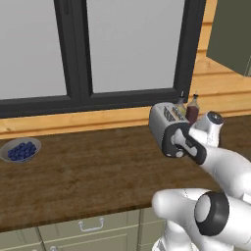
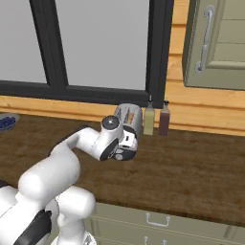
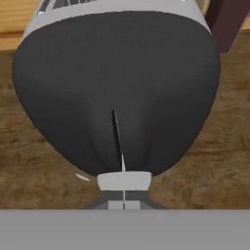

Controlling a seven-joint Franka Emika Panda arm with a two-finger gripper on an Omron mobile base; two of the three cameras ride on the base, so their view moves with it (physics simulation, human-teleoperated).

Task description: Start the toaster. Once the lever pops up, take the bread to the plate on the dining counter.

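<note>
Toaster [image 3: 117, 83] — silver body, black end panel facing the fingers [image 3: 123, 205] at very close range; the panel spreads ahead of and above the tips. It stands on the wood-grain surface [image 1: 88, 176] against the back wall, below the window.

Lever [image 3: 123, 180] — pale tab at the foot of the panel's vertical slot, directly ahead of the fingertips and apparently touching them. Judged to be at or near the bottom of its travel.

Fingers — closed together, tip against tip, nothing held between them; they are used as a single pusher on the lever.

Bread — slots visible on top of the toaster in the base views; a slice inside cannot be made out.

Two bottles [image 2: 157, 120] — one pale, one dark, just behind the toaster, beyond the fingers and to one side.

Bowl of blueberries [image 1: 20, 150] — far off to the side, well apart from the work.

Risks, as judgement:
- Narrow tips may slide off the small tab sideways, leaving the lever unlatched.
- Continued downward or forward pressure could shove the toaster back into the bottles.
- Tips resting over the lever would block it from popping up.
</note>
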